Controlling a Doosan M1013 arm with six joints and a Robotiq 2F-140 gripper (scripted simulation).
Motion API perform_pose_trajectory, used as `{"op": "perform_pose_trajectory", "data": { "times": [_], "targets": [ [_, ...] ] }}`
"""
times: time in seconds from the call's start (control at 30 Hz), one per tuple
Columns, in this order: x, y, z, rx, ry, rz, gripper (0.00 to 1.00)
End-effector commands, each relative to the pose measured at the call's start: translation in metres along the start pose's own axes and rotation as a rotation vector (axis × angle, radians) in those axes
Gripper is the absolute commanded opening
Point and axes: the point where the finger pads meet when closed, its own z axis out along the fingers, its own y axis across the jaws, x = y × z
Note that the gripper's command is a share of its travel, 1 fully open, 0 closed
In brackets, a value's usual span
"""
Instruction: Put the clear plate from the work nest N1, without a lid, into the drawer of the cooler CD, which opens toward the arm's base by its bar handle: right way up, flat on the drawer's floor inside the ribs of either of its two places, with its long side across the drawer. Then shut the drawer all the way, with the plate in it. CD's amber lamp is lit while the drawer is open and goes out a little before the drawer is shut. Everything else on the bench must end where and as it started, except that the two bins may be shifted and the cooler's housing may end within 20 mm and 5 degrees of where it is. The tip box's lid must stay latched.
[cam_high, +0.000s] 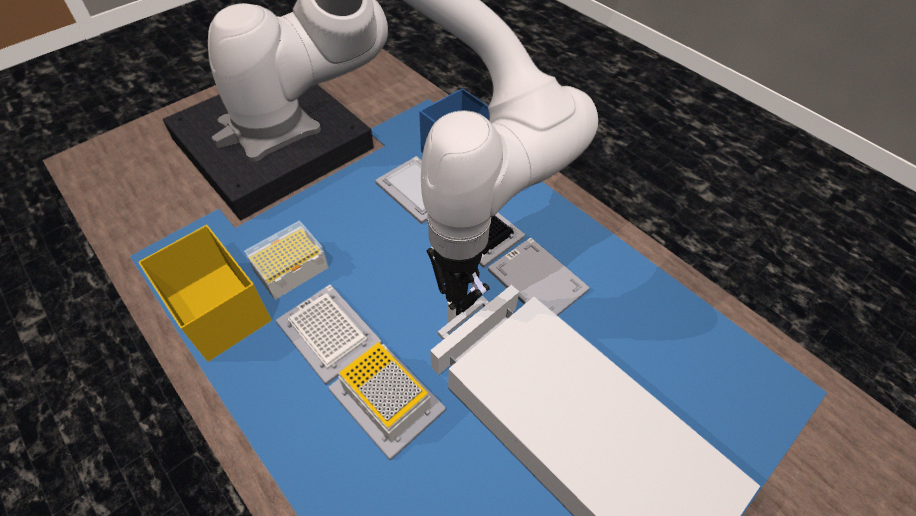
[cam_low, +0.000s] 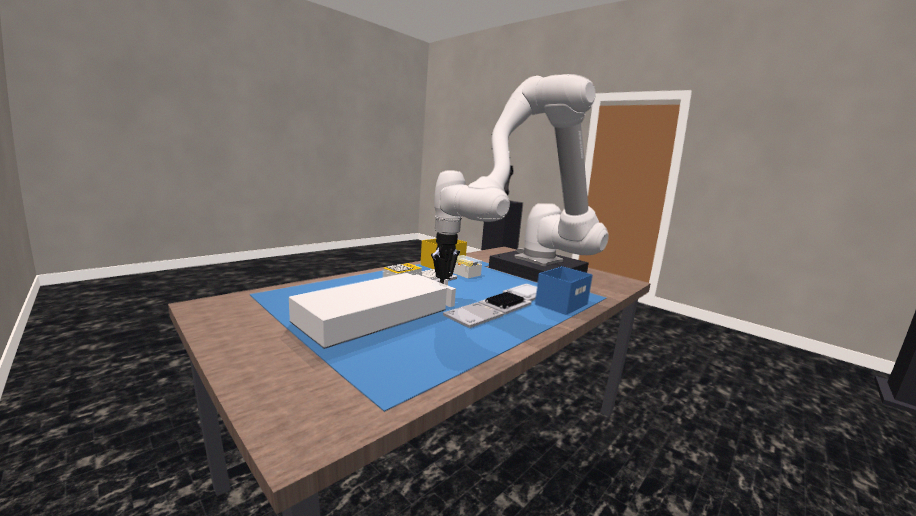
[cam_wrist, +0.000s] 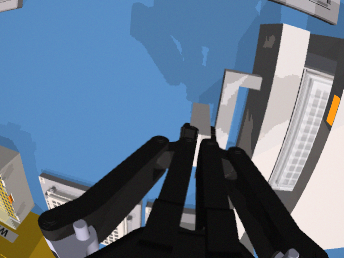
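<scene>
The cooler CD (cam_high: 596, 410) is a long white box on the blue mat. Its drawer front (cam_high: 477, 326) with the bar handle (cam_high: 456, 322) stands only a narrow gap out from the housing. In the wrist view a strip of the clear plate (cam_wrist: 302, 132) shows in that gap, lying flat in the drawer, and the amber lamp (cam_wrist: 334, 111) is lit. My gripper (cam_high: 456, 310) is shut and empty, pointing down, with its tips (cam_wrist: 198, 132) at the handle (cam_wrist: 230, 100) on the side toward the arm's base. The work nest N1 (cam_high: 538, 275) is empty.
A black plate (cam_high: 498, 232) and a grey lidded plate (cam_high: 405, 185) sit behind the gripper, with the blue bin (cam_high: 447, 112) beyond. To the left are the yellow bin (cam_high: 201, 288), tip box (cam_high: 286, 257), white well plate (cam_high: 325, 326) and yellow rack (cam_high: 383, 383).
</scene>
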Motion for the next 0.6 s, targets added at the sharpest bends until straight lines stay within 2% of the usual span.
{"op": "perform_pose_trajectory", "data": {
  "times": [0.0,0.57],
  "targets": [
    [0.0,0.004,0.0,0.0,0.0,0.0,0.0],
    [0.0,0.022,0.0,0.0,0.0,0.0,0.0]
  ]
}}
